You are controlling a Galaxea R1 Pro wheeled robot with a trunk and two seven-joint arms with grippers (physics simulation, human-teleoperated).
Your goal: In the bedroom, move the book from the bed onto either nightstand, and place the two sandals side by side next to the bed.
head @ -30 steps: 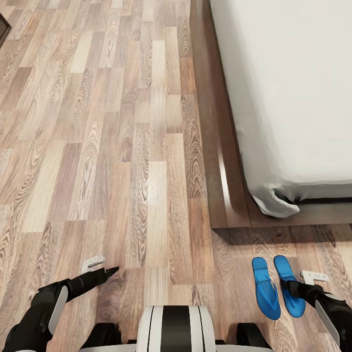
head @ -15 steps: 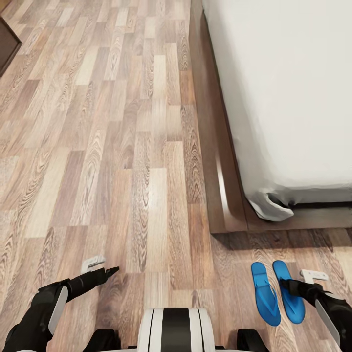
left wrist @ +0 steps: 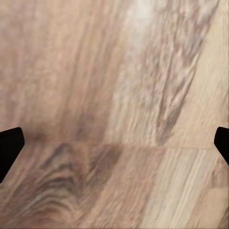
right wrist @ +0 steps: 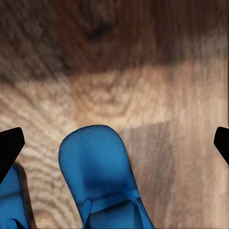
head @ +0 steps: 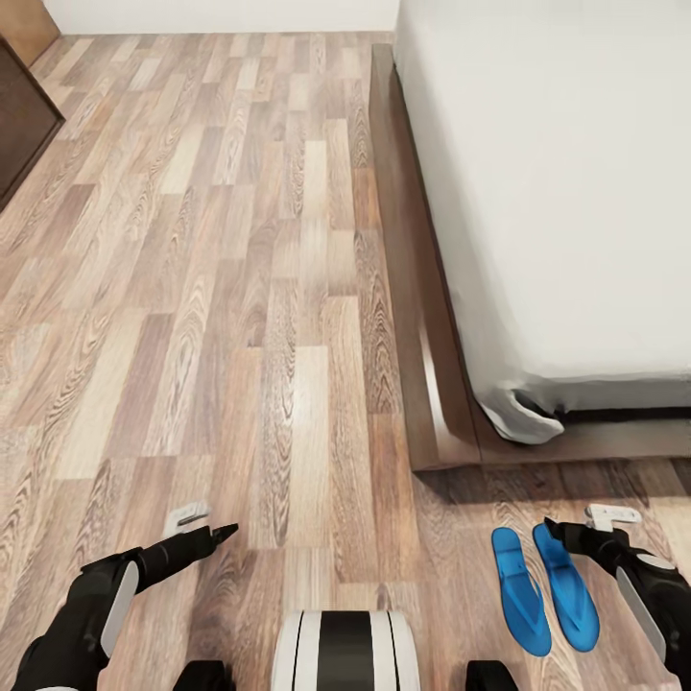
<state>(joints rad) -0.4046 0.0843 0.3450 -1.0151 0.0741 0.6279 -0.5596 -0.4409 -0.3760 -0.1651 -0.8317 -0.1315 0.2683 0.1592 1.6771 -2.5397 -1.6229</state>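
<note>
Right tool: the right tool [head: 587, 526] hangs low over the floor, its two fingers spread wide apart and holding nothing; in the right wrist view only its dark fingertips [right wrist: 9, 145] show at the edges.
Left tool: the left tool [head: 206, 523] hovers over bare floor [head: 240, 288], likewise spread and empty; its tips sit far apart in the left wrist view [left wrist: 114, 143].
Sandals: the two sandals [head: 542, 597] lie side by side, flat on the planks just beneath and beside the right tool; the nearer one [right wrist: 102, 176] sits directly under it, strap up, with the other sandal [right wrist: 9, 200] close alongside.
Sandal look: bright blue, thin and flat, rounded toe, a narrow blue strap.
Bed: the bed [head: 576, 192] lies ahead of the right tool, its dark wooden frame [head: 422, 317] near the sandals' heels.
Step in hand: the sandal part looks done, judged from the pair lying neatly parallel near the bed's corner.
Next move: probably lifting the right tool clear without nudging the pair, then looking for the book and a nightstand.
Dark cabinet: a dark wooden piece [head: 24, 115] stands well away, beyond the left tool.
</note>
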